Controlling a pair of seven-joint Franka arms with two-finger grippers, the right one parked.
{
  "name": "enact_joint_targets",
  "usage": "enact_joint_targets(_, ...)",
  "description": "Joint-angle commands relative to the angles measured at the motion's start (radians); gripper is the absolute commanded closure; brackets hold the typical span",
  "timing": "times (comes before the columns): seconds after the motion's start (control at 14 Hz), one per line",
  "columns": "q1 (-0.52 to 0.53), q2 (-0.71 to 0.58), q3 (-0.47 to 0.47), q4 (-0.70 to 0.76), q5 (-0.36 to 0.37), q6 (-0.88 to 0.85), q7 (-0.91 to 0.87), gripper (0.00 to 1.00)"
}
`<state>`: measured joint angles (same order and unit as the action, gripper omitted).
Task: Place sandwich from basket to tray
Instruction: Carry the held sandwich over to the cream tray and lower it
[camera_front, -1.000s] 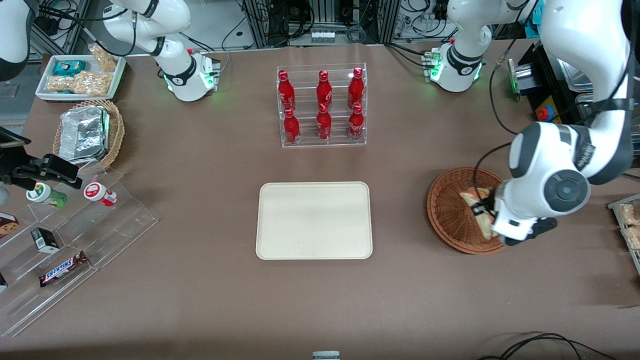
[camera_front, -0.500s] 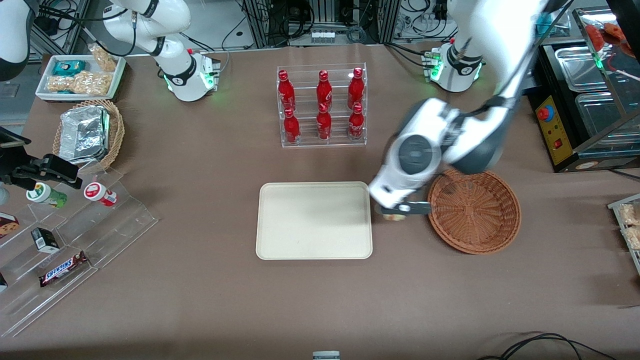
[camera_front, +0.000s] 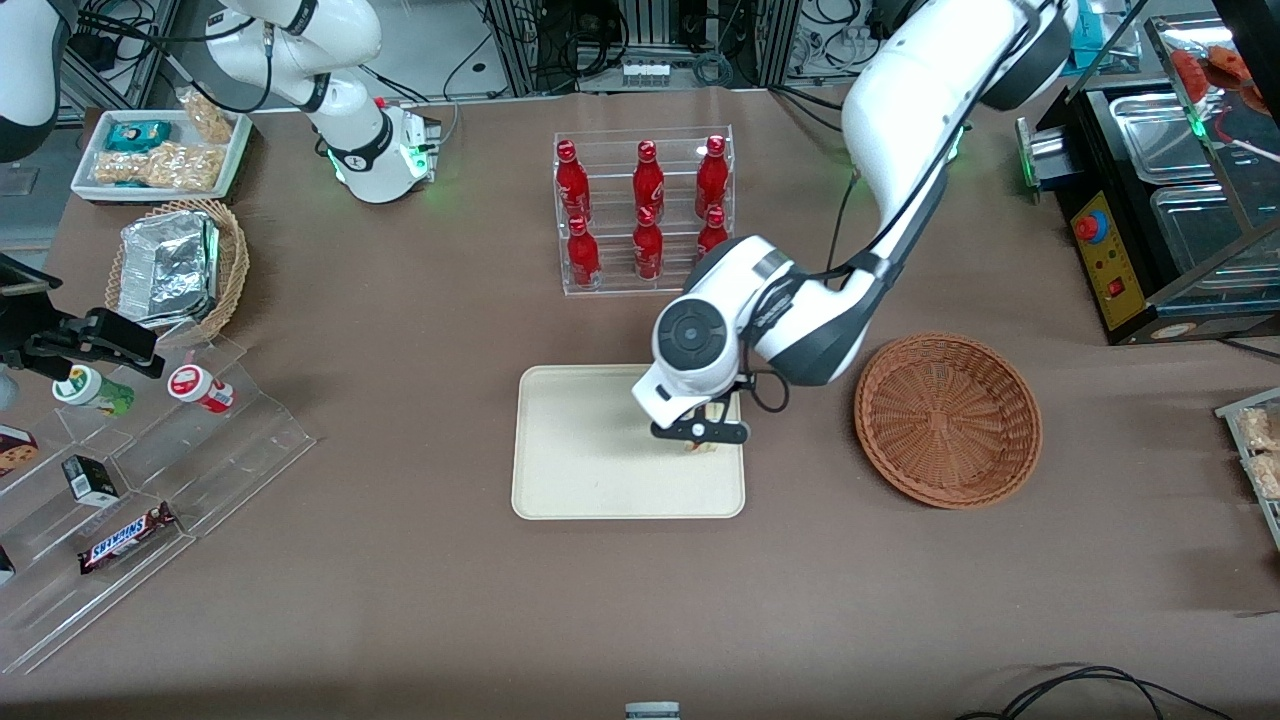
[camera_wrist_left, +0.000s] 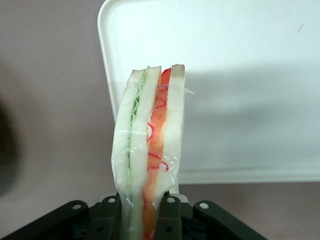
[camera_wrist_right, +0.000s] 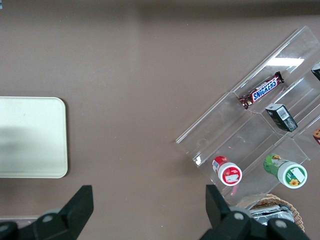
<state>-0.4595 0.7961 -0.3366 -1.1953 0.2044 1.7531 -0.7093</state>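
My gripper (camera_front: 700, 438) hangs over the cream-beige tray (camera_front: 590, 470), above the tray's edge nearest the basket. It is shut on the sandwich (camera_wrist_left: 148, 150), a clear-wrapped wedge of white bread with green and orange-red layers, held upright between the two dark fingers (camera_wrist_left: 169, 215). From the front only a small bit of the sandwich (camera_front: 700, 447) peeks out under the gripper. The tray's rim (camera_wrist_left: 107, 60) passes right under the sandwich. The reddish-brown wicker basket (camera_front: 947, 420) sits beside the tray, toward the working arm's end, with nothing in it.
A clear rack of red bottles (camera_front: 645, 212) stands farther from the front camera than the tray. Toward the parked arm's end lie a tan basket with a foil container (camera_front: 172, 268), a white tray of snacks (camera_front: 160, 152) and a clear stepped shelf (camera_front: 150, 480) with small items.
The arm lifted the sandwich out of the basket and carried it sideways to above the tray's edge. The basket now lies uncovered.
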Motion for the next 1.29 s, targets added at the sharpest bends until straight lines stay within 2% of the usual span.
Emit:
enact_joint_targets(0.0, -0.053, 0.106, 0.008, 0.18, 0.024, -0.031, -0.094, 0.77)
enact_joint_targets(0.36, -0.085, 0.155, 0.011, 0.184, 0.029, 0.069, -0.119, 0.76)
enact_joint_targets(0.57, -0.088, 0.175, 0.011, 0.184, 0.03, 0.123, -0.128, 0.67)
enact_joint_targets(0.86, -0.097, 0.198, 0.011, 0.184, 0.03, 0.16, -0.163, 0.61)
enact_joint_targets(0.93, -0.102, 0.204, 0.011, 0.184, 0.032, 0.183, -0.191, 0.5)
enact_joint_targets(1.0, -0.106, 0.206, 0.013, 0.184, 0.041, 0.192, -0.212, 0.23)
enact_joint_targets(1.07, -0.11, 0.203, 0.013, 0.184, 0.067, 0.192, -0.217, 0.07)
enact_joint_targets(1.14, -0.11, 0.202, 0.013, 0.186, 0.082, 0.195, -0.223, 0.0)
enact_joint_targets(1.21, -0.11, 0.198, 0.013, 0.184, 0.082, 0.193, -0.242, 0.0)
